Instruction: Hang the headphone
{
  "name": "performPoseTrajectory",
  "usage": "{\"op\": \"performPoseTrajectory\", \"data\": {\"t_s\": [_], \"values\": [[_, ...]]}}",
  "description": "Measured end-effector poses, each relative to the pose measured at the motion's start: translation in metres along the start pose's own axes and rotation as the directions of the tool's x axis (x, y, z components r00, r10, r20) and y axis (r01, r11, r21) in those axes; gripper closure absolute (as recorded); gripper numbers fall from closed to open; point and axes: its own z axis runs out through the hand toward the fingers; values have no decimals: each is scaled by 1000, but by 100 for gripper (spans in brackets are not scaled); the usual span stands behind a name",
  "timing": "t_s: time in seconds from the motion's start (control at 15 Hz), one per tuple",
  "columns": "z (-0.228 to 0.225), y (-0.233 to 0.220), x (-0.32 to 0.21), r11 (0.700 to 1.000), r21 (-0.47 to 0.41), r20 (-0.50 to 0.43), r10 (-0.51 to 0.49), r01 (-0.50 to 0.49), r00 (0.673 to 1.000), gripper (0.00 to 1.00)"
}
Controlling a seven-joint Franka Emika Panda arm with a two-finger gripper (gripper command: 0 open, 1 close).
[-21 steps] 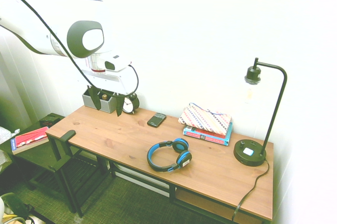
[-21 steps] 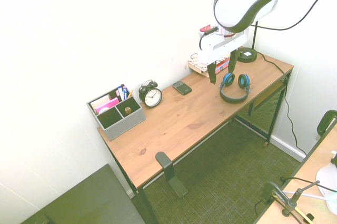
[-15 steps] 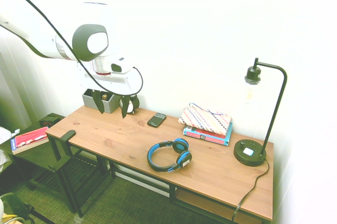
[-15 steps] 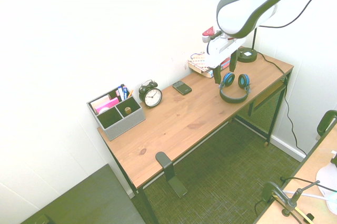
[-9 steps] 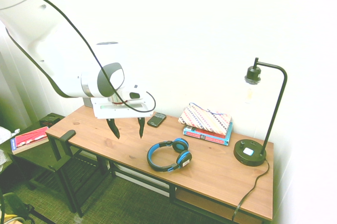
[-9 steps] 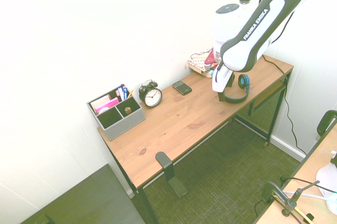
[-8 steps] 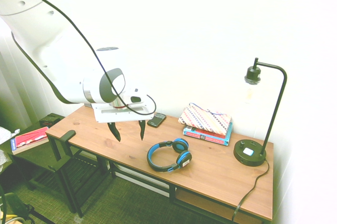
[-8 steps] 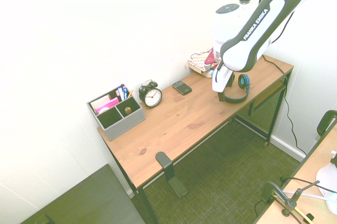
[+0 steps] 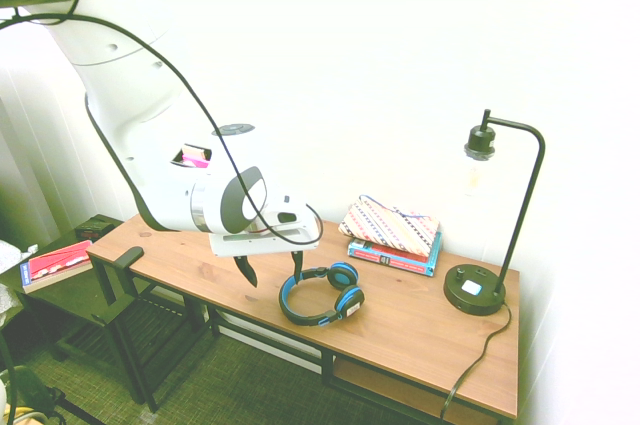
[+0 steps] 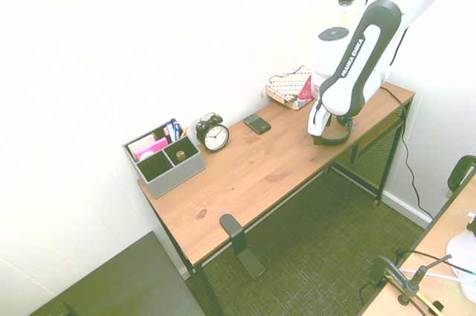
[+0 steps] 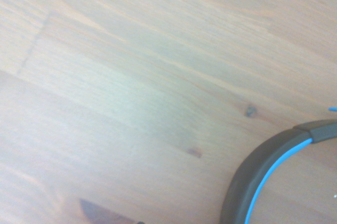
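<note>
From where I stand, the headphones point(image 9: 322, 299) lie flat on the wooden desk point(image 9: 180, 270), black band trimmed in blue. The robot's pincer point(image 9: 272, 275) is pointed downward at the band side, its two fingers spread well apart, with no item gripped. Beyond the headphones, a patterned pouch point(image 9: 390, 224) rests on top of books point(image 9: 392, 258), beside a black lamp point(image 9: 474, 290). Further along the desk are a dark phone point(image 10: 257, 123), a black alarm clock point(image 10: 216, 136) and a grey organizer point(image 10: 172, 171) holding pens. A black hanger point(image 10: 236, 238) is fitted at the desk's edge.
</note>
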Motion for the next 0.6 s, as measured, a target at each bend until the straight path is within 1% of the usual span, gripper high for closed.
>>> {"op": "performPoseTrajectory", "data": {"t_s": [0.2, 0.6], "values": [[20, 0, 7, 1000, 0, 19, 21, -21, 1000, 100], [31, 5, 7, 999, -4, 33, 33, -33, 999, 100]]}}
